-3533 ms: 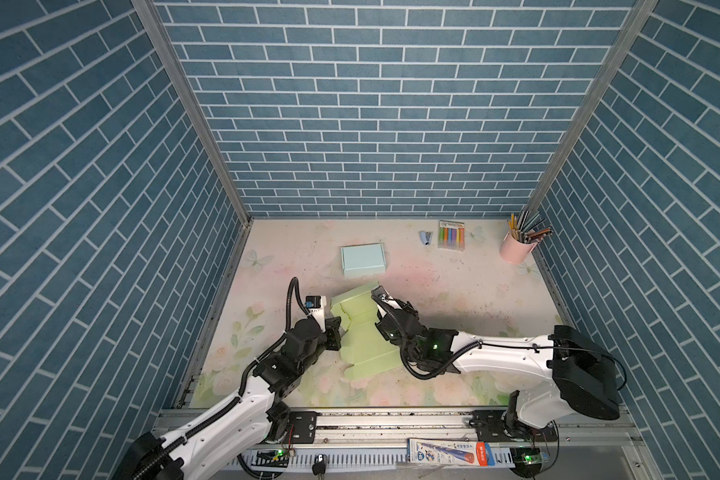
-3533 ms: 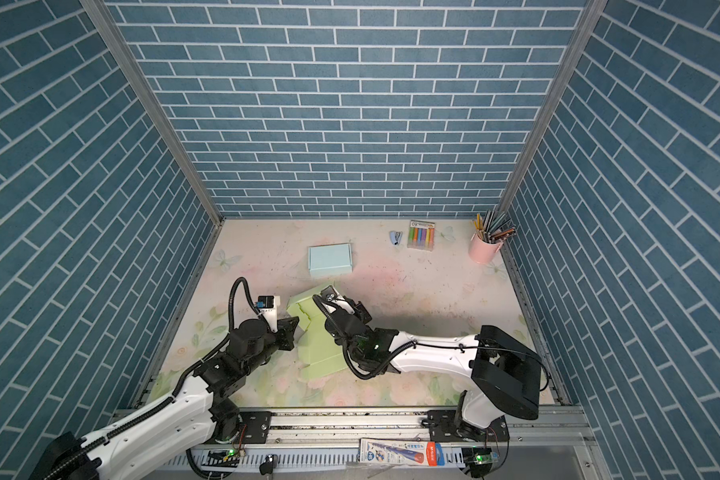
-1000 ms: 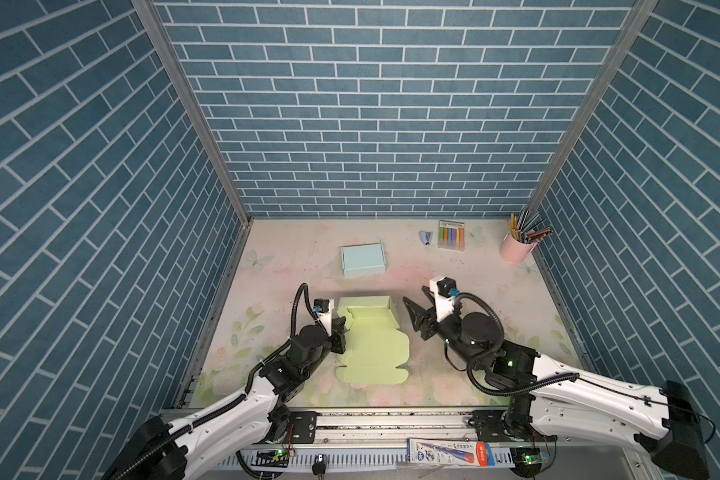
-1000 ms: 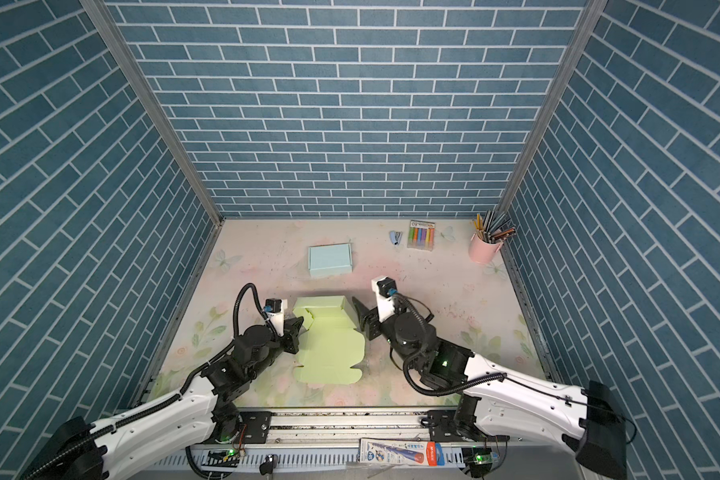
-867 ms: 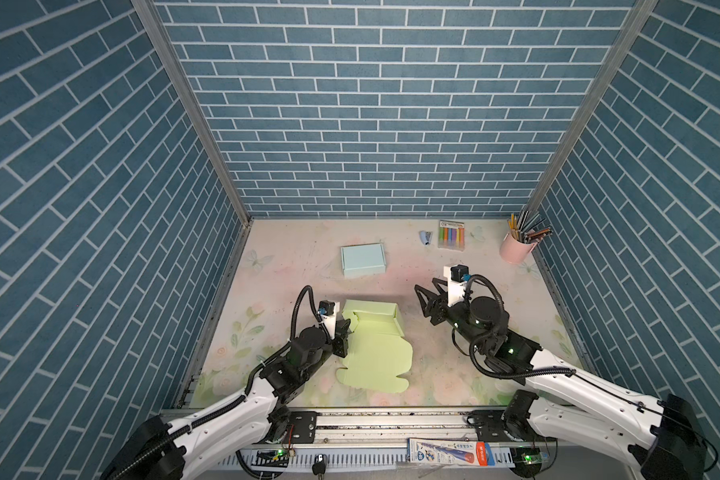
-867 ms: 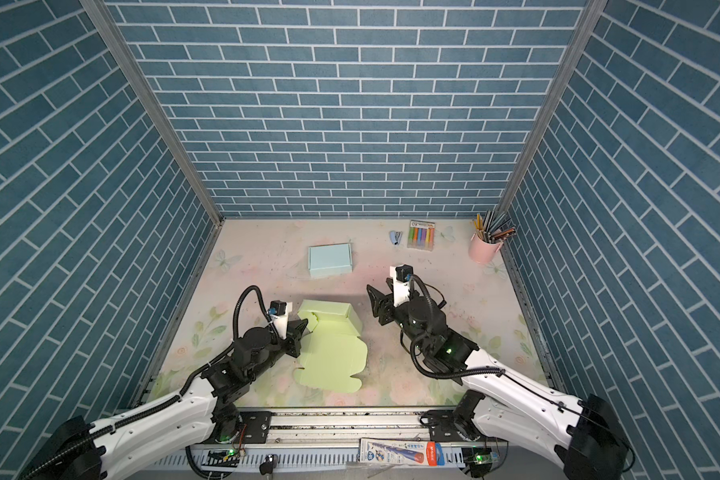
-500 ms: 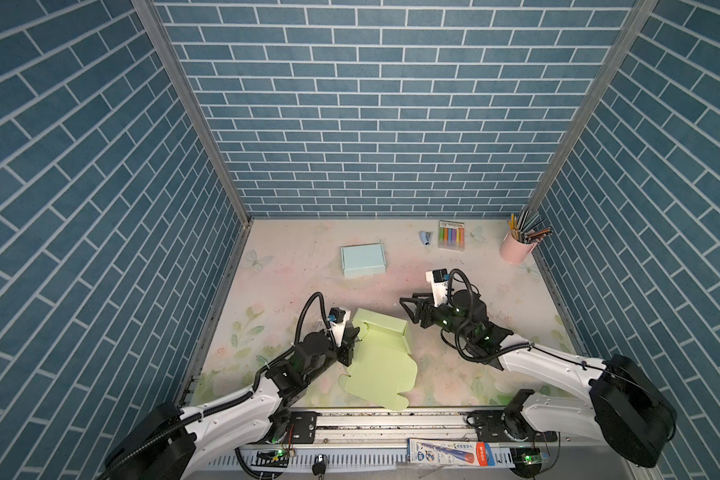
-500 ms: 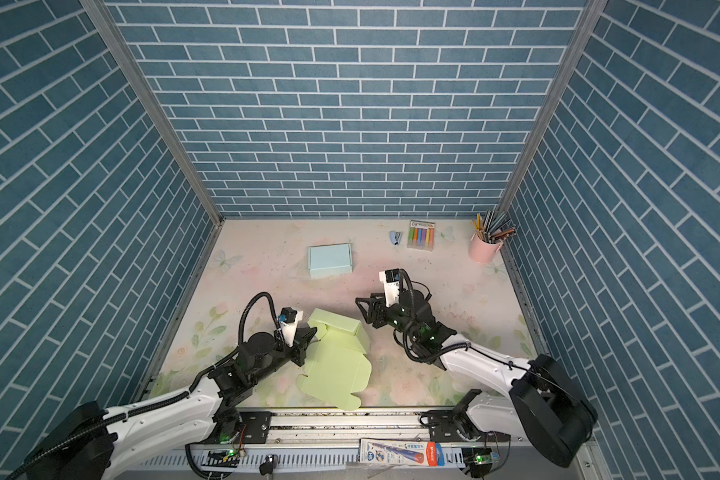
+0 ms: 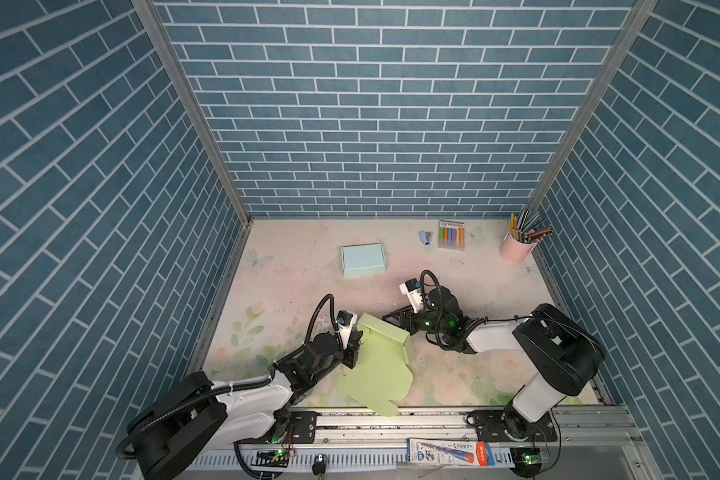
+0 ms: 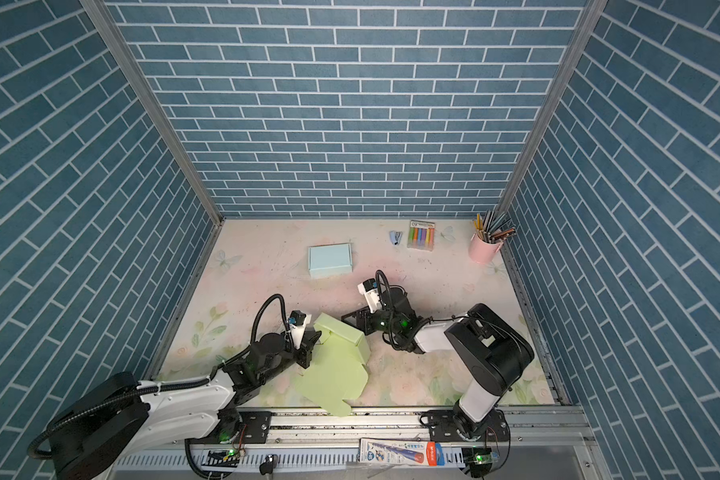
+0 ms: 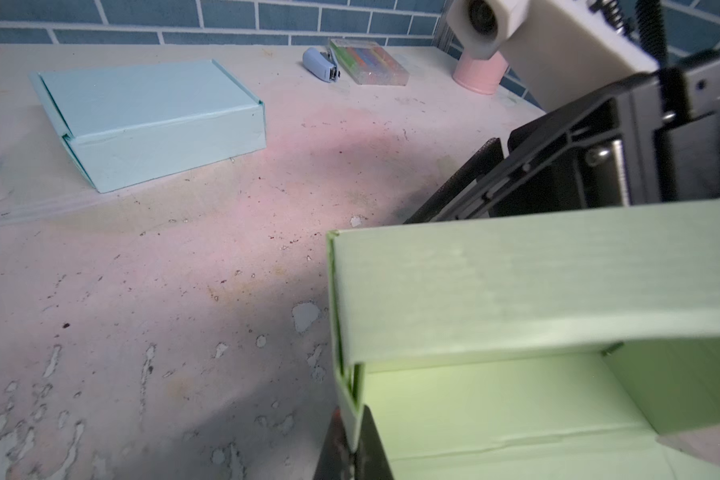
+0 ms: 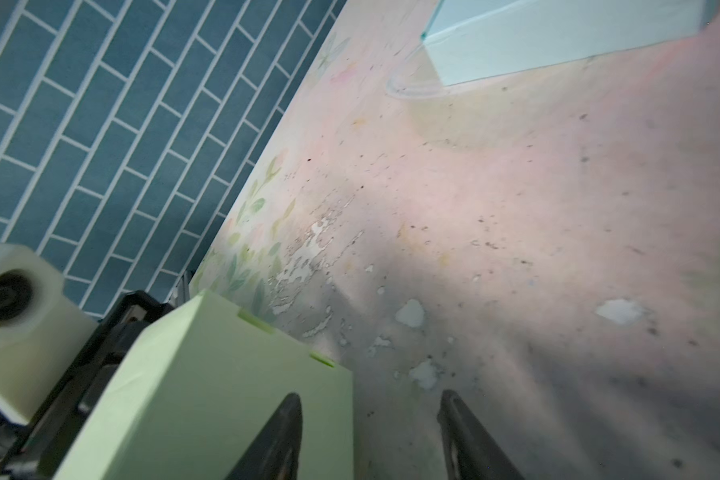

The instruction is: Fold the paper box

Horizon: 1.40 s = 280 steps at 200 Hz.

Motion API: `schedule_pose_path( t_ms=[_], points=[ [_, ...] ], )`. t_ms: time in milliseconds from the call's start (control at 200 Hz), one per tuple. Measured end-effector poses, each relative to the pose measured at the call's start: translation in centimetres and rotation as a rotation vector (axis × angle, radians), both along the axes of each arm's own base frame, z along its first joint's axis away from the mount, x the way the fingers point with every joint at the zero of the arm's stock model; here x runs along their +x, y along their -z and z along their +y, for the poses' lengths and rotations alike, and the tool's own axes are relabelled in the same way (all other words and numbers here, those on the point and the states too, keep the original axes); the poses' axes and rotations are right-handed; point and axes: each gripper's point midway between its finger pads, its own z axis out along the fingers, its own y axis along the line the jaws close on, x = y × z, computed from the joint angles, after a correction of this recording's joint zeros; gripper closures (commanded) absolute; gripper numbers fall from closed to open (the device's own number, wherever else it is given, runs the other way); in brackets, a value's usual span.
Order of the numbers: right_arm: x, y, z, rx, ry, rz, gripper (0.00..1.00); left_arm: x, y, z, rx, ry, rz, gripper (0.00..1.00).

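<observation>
The paper box [image 9: 375, 370] lies at the front of the desk [image 9: 454, 374], its flat lid at the near edge, and the left tool [image 11: 352, 453] is clamped tight on its left side wall. Farther back, its raised wall runs longways toward the right tool [image 12: 368, 436] — jaws spread apart, holding nothing, just behind the wall's right half.

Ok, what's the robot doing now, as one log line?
left gripper: shut on green paper box wall | right gripper: open, beside box | fold: unfinished
</observation>
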Motion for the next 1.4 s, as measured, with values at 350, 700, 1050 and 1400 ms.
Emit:
schedule_pose_path(
  t_ms=[350, 700, 1050, 1400],
  points=[
    [-1.5, 1.3, 1.6, 0.002, -0.065, 0.040, 0.49, 0.6, 1.4, 0.1, 0.040, -0.019, -0.004, 1.00],
    [-1.5, 1.1, 2.5, 0.008, -0.067, 0.033, 0.51, 1.1, 1.5, 0.6, 0.047, -0.054, -0.030, 1.00],
    [-2.0, 1.2, 2.8, 0.018, -0.032, 0.045, 0.52, 1.1, 1.5, 1.0, 0.046, -0.069, -0.044, 1.00],
    [-3.2, 1.2, 3.5, 0.021, -0.055, 0.061, 0.52, 0.3, 1.5, 1.6, 0.030, -0.063, -0.066, 0.99]
  ],
)
